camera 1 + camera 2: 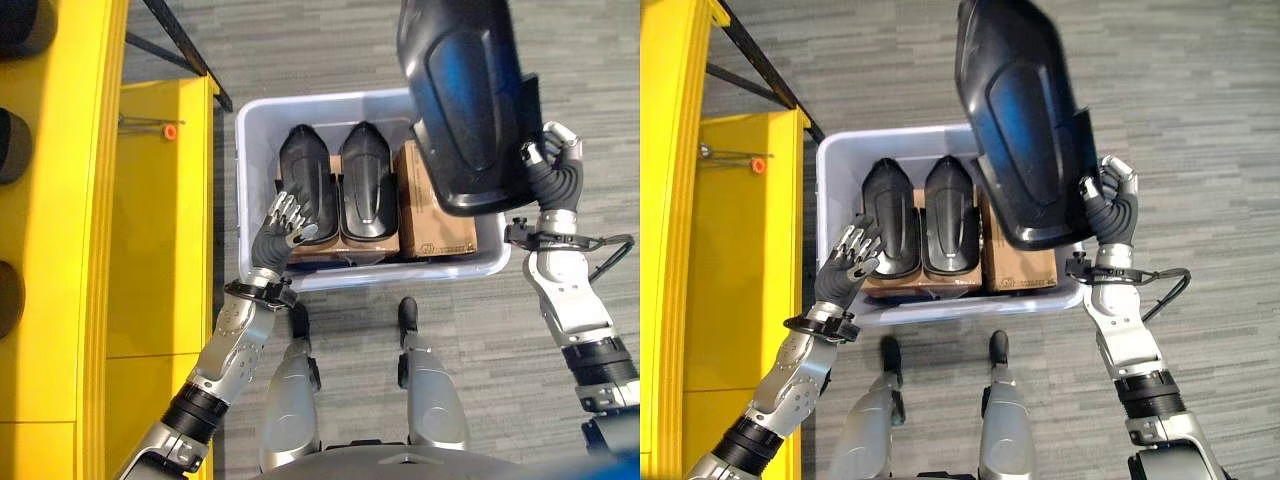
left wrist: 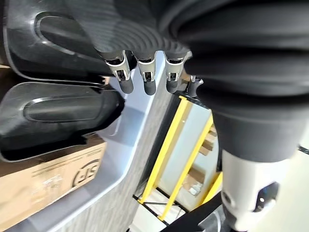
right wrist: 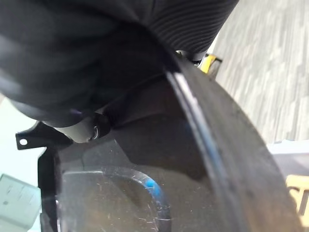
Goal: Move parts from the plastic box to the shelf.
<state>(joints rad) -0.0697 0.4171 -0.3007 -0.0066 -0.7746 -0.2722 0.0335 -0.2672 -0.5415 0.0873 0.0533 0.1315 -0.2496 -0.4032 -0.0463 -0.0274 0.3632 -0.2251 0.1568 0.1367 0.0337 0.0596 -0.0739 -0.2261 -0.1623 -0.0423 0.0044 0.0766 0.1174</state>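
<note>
A large black moulded part [image 1: 465, 100] is lifted high above the grey plastic box [image 1: 255, 130], with my right hand [image 1: 555, 165] shut on its right edge. The same part shows up close in the right wrist view [image 3: 159, 179]. Two more black parts [image 1: 308, 180] [image 1: 367, 178] lie side by side in the box on cardboard cartons [image 1: 430, 215]. My left hand [image 1: 285, 222] hovers open over the box's near left corner, its fingers [image 2: 145, 77] straight beside the left part [image 2: 53, 121]. The yellow shelf [image 1: 150, 220] stands to the left.
A black diagonal brace [image 1: 185, 45] crosses the shelf's far end. A small orange-tipped pin [image 1: 168, 130] lies on the shelf's yellow surface. Dark round items [image 1: 12, 145] sit at the far left edge. Grey carpet floor [image 1: 330, 40] surrounds the box.
</note>
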